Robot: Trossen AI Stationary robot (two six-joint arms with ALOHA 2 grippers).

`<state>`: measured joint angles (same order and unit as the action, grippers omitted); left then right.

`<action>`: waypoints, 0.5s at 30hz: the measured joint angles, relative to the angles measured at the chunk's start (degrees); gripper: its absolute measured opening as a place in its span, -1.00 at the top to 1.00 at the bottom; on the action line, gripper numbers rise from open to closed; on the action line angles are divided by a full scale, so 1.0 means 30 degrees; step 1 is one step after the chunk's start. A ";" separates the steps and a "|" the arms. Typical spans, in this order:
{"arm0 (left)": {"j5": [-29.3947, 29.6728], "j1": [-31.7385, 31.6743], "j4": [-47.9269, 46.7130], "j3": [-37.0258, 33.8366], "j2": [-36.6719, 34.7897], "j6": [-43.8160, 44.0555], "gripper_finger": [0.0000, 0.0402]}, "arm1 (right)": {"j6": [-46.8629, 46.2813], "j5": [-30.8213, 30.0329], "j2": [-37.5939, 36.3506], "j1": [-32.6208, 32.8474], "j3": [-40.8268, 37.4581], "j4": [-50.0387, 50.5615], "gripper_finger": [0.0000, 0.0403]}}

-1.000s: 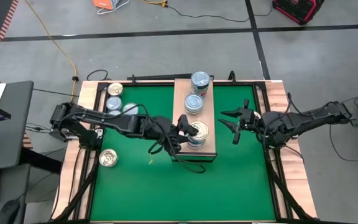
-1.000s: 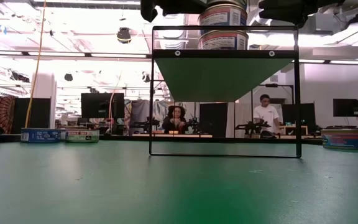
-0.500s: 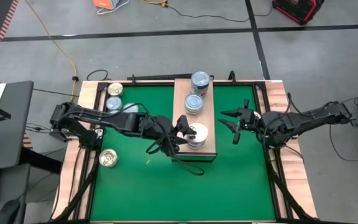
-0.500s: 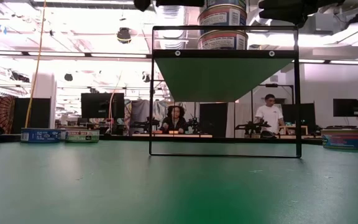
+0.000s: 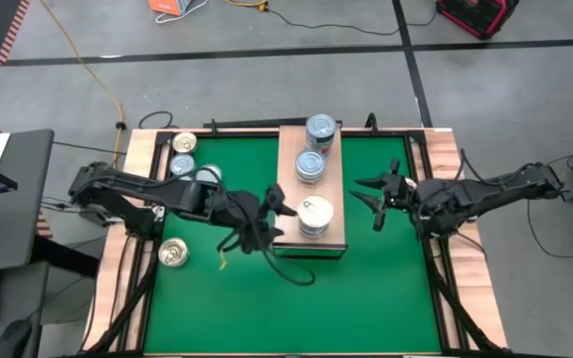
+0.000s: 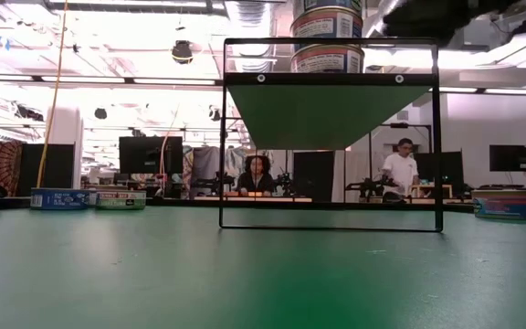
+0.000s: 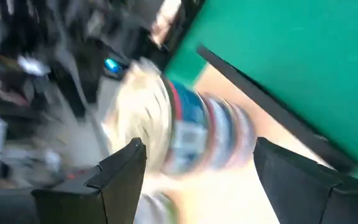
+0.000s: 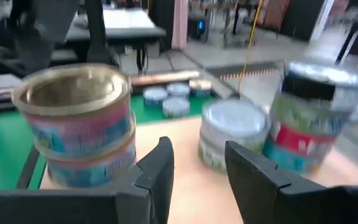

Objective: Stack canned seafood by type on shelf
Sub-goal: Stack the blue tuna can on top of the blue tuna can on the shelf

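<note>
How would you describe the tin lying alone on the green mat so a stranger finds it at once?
Start at the green mat and follow its left edge toward the front. The lone tin lies there flat with a gold top, well apart from the tin cluster at the back left corner.

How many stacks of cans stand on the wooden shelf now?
3, in a row along the shelf: far stack, middle stack, near stack. How many cans each stack holds is partly hidden.

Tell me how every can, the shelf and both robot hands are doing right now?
gold-top stack: two cans, upright on the shelf, let go
middle stack: upright on the shelf
far stack: upright on the shelf
shelf: raised above the mat
loose gold can: alone on the mat
left gripper: open, empty, beside the gold-top stack
right gripper: open, empty, waiting
</note>
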<state>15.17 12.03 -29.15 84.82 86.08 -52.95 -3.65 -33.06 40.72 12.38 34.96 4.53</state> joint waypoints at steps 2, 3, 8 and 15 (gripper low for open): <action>-0.0470 -0.0050 -0.1662 0.0000 -0.0440 0.2577 -0.42 | -0.1168 -0.0017 -0.0240 -0.0030 0.0009 0.1592 0.14; -0.0817 -0.0136 -0.2404 0.0000 -0.0597 0.3815 -0.42 | -0.1984 -0.0164 -0.0264 -0.0128 0.0015 0.2648 0.14; -0.3603 -0.0114 -0.3695 -0.1330 -0.1000 0.8323 -0.42 | -0.6023 -0.1116 0.1052 -0.1698 0.0021 0.7757 0.15; -0.2218 0.2349 0.2617 -0.7927 -0.2808 0.9569 -0.30 | -1.0485 -0.0427 0.4225 -0.3590 0.1914 1.2731 0.20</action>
<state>8.51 19.08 -21.30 61.03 77.66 -24.25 -35.10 -34.34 53.39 1.61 40.70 42.72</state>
